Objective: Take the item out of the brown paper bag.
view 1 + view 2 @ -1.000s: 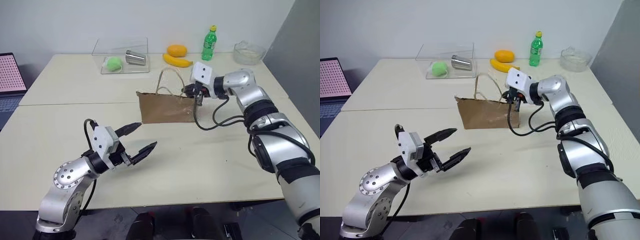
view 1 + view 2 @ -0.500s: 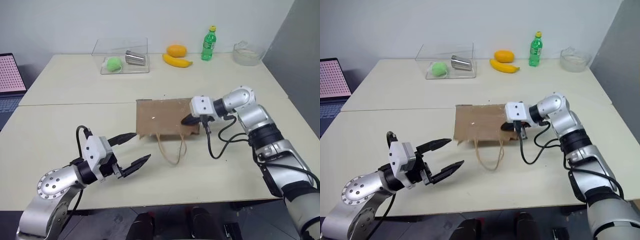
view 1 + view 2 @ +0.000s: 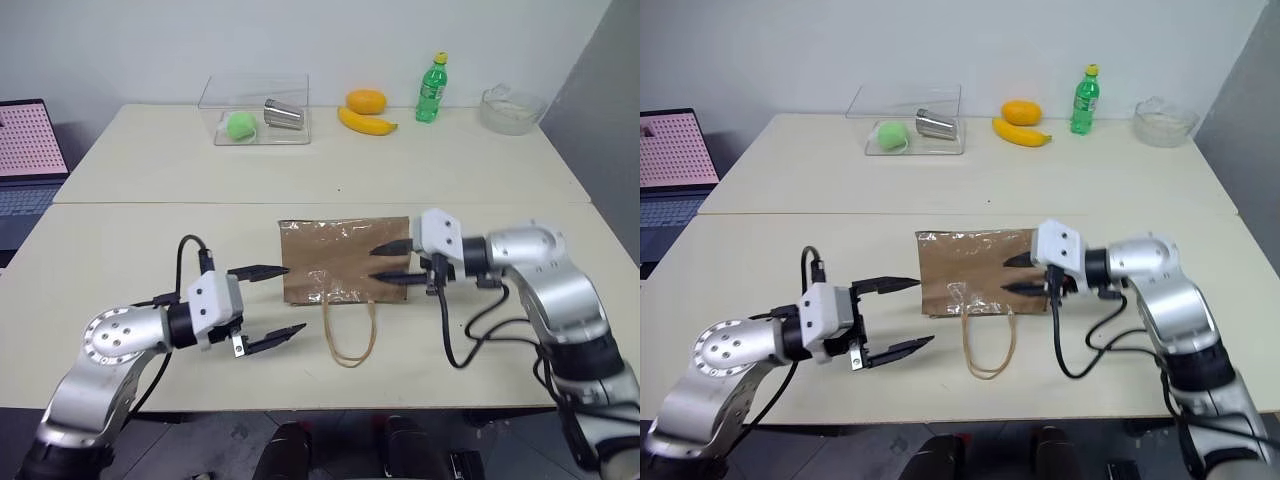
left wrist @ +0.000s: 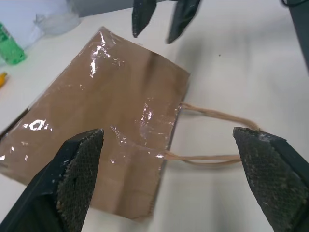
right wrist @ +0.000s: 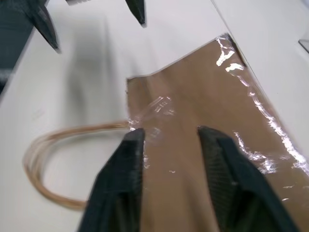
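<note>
brown kraft paper is lying flat on the cream table (image 3: 150, 170) — the brown paper bag (image 3: 340, 255) is resting on its side near the front edge, its mouth facing the robot and its tan loop handles (image 3: 350, 335) spilling out toward the front. strips of clear tape are glinting across the paper. the red bottle is not showing anywhere, so whether it is sitting inside the bag i cannot tell.

the right gripper (image 3: 392, 263) is hovering at the bag's right edge, fingers parted, holding nothing. the left gripper (image 3: 270, 305) is waiting just left of the bag, spread wide and empty.

along the far edge, against a plain pale wall, are sitting a clear plastic box (image 3: 255, 108) with a green ball and a metal cup, an orange, a banana (image 3: 366, 122), a green soda bottle (image 3: 432, 88) and a glass bowl (image 3: 512, 108). a laptop (image 3: 30, 150) is glowing at far left.
</note>
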`<action>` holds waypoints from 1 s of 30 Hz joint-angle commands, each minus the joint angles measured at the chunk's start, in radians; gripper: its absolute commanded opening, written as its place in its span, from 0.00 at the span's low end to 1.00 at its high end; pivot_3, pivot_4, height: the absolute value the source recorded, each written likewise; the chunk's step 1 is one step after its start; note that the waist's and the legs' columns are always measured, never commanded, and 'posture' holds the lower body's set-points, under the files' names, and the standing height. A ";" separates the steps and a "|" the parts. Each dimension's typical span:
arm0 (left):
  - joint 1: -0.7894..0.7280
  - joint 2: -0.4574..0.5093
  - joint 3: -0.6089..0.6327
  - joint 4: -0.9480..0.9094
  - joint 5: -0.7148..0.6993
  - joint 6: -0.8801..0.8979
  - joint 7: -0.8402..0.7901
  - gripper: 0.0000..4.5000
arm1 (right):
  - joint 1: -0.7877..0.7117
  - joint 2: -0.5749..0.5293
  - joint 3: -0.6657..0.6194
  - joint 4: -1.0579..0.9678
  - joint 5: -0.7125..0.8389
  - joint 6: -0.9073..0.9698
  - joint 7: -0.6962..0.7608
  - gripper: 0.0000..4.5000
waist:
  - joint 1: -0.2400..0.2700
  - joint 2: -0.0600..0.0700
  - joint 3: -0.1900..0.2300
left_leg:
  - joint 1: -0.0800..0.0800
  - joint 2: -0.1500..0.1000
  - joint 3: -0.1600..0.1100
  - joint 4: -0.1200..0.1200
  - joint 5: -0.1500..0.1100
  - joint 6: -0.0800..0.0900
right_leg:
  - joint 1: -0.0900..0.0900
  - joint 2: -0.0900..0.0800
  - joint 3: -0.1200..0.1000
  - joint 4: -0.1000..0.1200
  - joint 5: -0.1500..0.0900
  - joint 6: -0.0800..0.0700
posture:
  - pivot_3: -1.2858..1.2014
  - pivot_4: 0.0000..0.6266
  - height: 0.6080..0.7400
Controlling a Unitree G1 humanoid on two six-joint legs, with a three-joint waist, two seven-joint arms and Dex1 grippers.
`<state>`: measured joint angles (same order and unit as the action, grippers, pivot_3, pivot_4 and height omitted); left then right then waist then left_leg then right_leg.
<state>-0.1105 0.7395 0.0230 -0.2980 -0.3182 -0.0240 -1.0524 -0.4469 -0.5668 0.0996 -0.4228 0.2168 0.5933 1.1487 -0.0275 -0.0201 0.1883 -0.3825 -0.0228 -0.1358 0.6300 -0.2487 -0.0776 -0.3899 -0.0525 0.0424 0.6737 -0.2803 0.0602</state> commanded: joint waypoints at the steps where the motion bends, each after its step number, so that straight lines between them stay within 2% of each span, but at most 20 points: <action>1: -0.086 -0.022 -0.087 0.128 0.115 -0.227 -0.055 1.00 | 0.126 0.037 -0.108 -0.222 0.121 0.139 -0.137 0.65 | 0.000 0.000 0.000 | 0.000 0.000 0.000 0.000 0.000 0.000 | 0.000 0.000 0.000 0.000 0.000 0.000 | 0.52 0.24 1.00; 7: -0.205 -0.056 -0.179 0.373 0.199 -0.492 -0.112 1.00 | 0.358 0.062 -0.137 -0.431 0.185 0.251 -0.319 0.65 | -0.005 0.000 0.000 | 0.001 0.001 0.000 0.000 0.000 0.000 | 0.000 0.000 0.000 0.000 0.000 0.000 | 0.52 0.24 1.00; 12: -0.265 -0.085 -0.226 0.507 0.246 -0.618 -0.113 1.00 | 0.423 0.043 -0.135 -0.473 0.198 0.261 -0.391 0.65 | -0.006 0.000 0.000 | 0.001 0.000 0.001 0.001 0.000 0.000 | 0.001 0.000 0.001 0.000 0.000 0.001 | 0.52 0.24 1.00; 25: -0.296 -0.143 -0.291 0.608 0.321 -0.709 -0.056 1.00 | 0.471 -0.038 -0.151 -0.510 0.311 0.261 -0.441 0.65 | -0.005 -0.001 -0.001 | 0.001 0.000 0.000 0.001 0.000 0.000 | 0.001 0.000 0.000 0.000 0.000 0.001 | 0.52 0.24 1.00; 30: -0.295 -0.131 -0.280 0.600 0.263 -0.691 -0.080 1.00 | 0.499 -0.072 -0.176 -0.537 0.375 0.275 -0.446 0.65 | -0.005 -0.001 -0.001 | 0.001 0.000 -0.001 0.001 0.000 0.000 | 0.001 0.001 -0.001 0.001 0.000 0.001 | 0.52 0.24 1.00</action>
<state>-0.3954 0.5867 -0.2727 0.3194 -0.0082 -0.7066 -1.1233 0.0413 -0.6259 -0.0419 -0.9078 0.5469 0.8663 0.7051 -0.0326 -0.0214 0.1873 -0.3814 -0.0225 -0.1368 0.6305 -0.2486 -0.0774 -0.3886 -0.0520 0.0418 0.6742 -0.2804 0.0611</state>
